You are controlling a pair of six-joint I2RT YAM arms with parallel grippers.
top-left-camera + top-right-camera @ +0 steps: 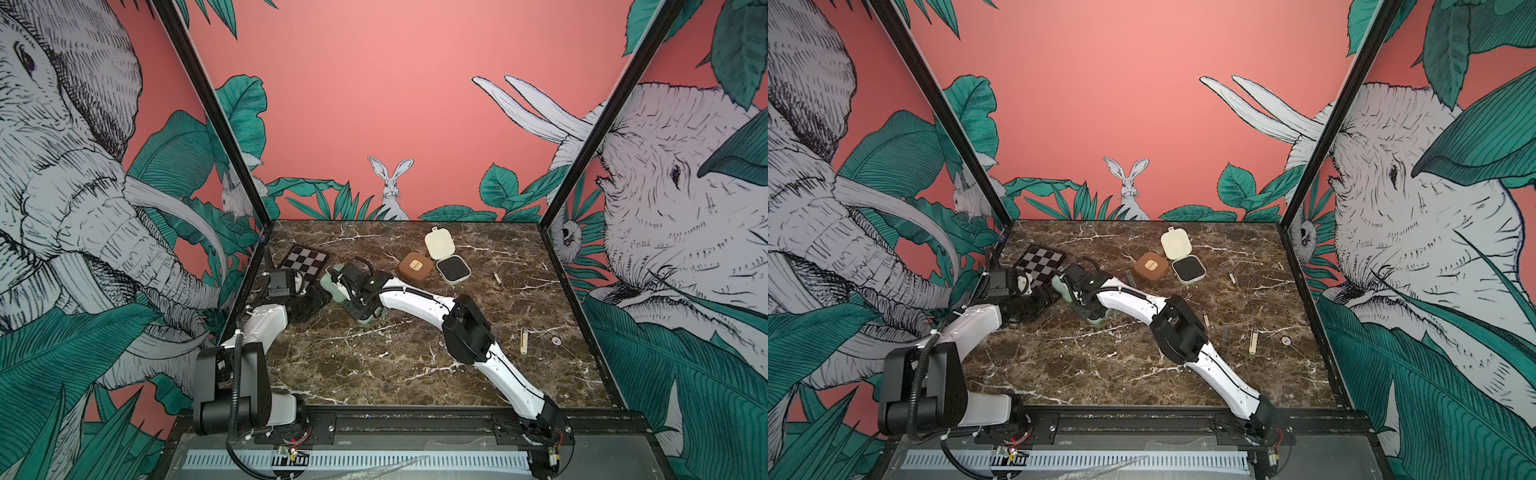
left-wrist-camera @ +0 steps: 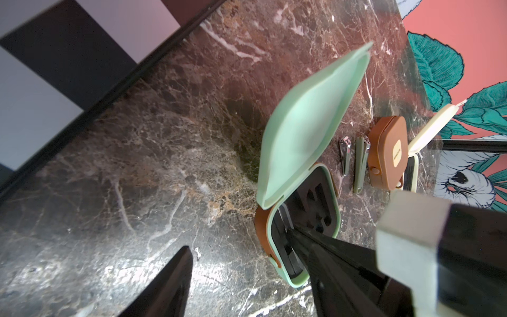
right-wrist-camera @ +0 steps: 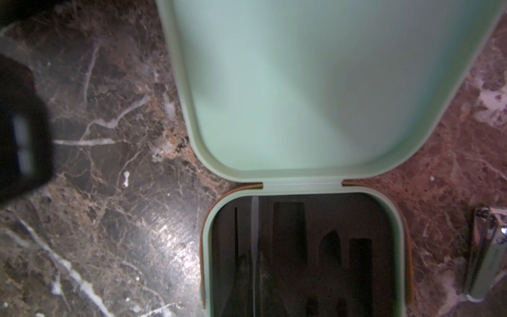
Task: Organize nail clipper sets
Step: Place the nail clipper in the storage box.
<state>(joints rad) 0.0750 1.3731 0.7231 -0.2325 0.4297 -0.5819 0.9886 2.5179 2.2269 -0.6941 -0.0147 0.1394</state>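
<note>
Table [image 1: 395, 374]: brown marble, carries every set.
Mint case [image 2: 307, 115]: centre-left, lid raised; likely light, smooth plastic with a flexible hinge; take by base rim.
Right gripper [image 1: 361, 311]: closed, tips down inside that case; contents cannot be told.
Left gripper [image 1: 305, 305]: jaws wide, empty, nearby.
Green clipper [image 2: 359, 167]: loose alongside; stiff, slim, likely slippery; pinch across sides.

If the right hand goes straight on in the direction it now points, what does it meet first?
Most likely the black slotted insert of the open mint green rounded-square case: the shut right hand points down into it. Depth is unclear; the tips may already touch it.
</note>
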